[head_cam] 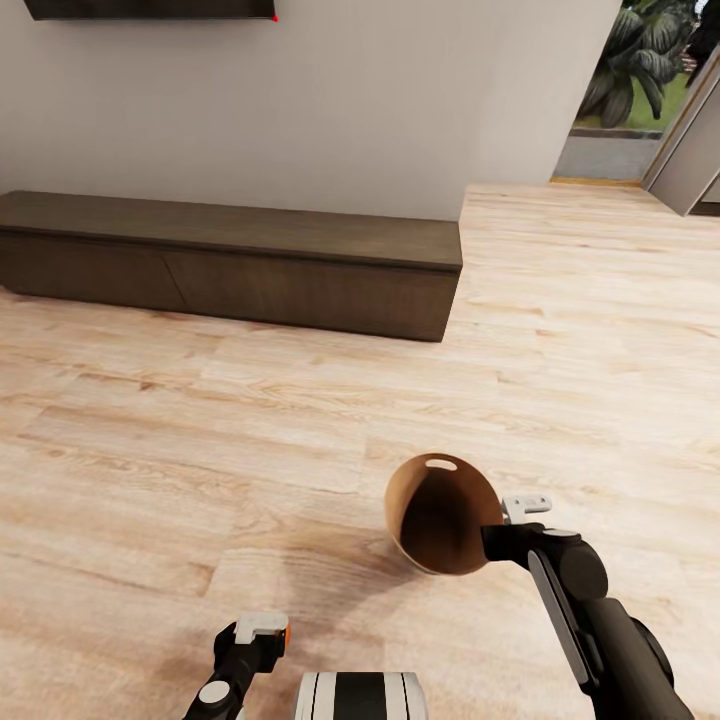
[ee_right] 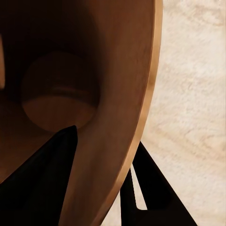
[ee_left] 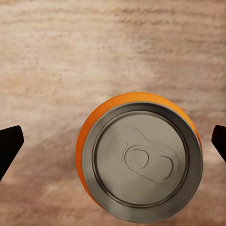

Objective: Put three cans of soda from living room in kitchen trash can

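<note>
Nearest the head camera, the robot's white and black trunk (head_cam: pixel 362 696) is seen at the bottom edge, with the left pincer (head_cam: pixel 258 632) just beside it, low over the pale wood plank floor (head_cam: pixel 200 420). A sliver of orange is seen at that pincer's side, and in the left wrist view an orange cylindrical soda can with a silver pull-tab top (ee_left: pixel 141 157) is seen end-on between the two black fingertips (ee_left: pixel 9 146); the fingertips are spread wide, and whether the can is touched by them cannot be told. Slightly farther forward, the small round bucket-like trash can, brown inside with an oval handle slot near its rim (head_cam: pixel 443 512), is held tilted above the floor with its mouth turned toward the camera. Its wall is pinched by the right pincer (head_cam: pixel 505 530), one black finger (ee_right: pixel 44 183) being seen inside the brown wall (ee_right: pixel 127 94) and the other outside it. Well beyond, a long low dark wooden cabinet (head_cam: pixel 230 260) is set against an off-white wall (head_cam: pixel 350 90), and a black wall screen (head_cam: pixel 150 8) is cut off at the top edge. Farthest off, green plants (head_cam: pixel 640 50) are seen through an opening.
</note>
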You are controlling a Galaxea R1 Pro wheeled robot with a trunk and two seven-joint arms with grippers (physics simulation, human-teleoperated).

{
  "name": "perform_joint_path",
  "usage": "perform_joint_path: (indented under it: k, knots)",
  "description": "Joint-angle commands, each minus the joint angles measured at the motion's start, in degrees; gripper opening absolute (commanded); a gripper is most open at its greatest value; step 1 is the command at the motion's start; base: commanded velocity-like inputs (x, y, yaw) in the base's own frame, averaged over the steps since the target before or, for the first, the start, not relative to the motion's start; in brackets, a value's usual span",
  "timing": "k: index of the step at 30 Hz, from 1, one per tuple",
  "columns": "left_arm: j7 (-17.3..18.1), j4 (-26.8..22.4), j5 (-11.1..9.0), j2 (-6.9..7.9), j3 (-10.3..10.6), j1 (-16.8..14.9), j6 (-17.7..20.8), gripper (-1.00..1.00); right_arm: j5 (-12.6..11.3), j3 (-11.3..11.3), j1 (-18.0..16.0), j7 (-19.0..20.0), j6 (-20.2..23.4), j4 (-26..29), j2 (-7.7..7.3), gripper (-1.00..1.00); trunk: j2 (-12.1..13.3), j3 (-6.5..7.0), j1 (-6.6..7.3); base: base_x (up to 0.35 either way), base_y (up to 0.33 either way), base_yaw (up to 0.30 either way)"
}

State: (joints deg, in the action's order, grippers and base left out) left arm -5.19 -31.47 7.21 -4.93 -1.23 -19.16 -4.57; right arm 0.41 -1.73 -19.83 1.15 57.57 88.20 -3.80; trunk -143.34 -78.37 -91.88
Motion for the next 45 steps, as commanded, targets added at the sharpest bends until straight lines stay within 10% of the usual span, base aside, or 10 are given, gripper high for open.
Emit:
perform_joint_path:
  k: [1, 45]
  knots:
    - [0.0, 0.0, 0.0, 0.00, 0.0, 0.0, 0.0, 1.00, -0.7, 0.0, -0.1, 0.0, 0.0, 0.0, 0.00, -1.00, 0.0, 0.00, 0.01, 0.000, 0.000, 0.000]
    - [0.1, 0.0, 0.0, -0.05, 0.0, 0.0, 0.0, 1.00, -0.7, 0.0, -1.5, 0.0, 0.0, 0.0, 0.01, -1.00, 0.0, -0.66, -0.07, 0.000, 0.000, 0.000]
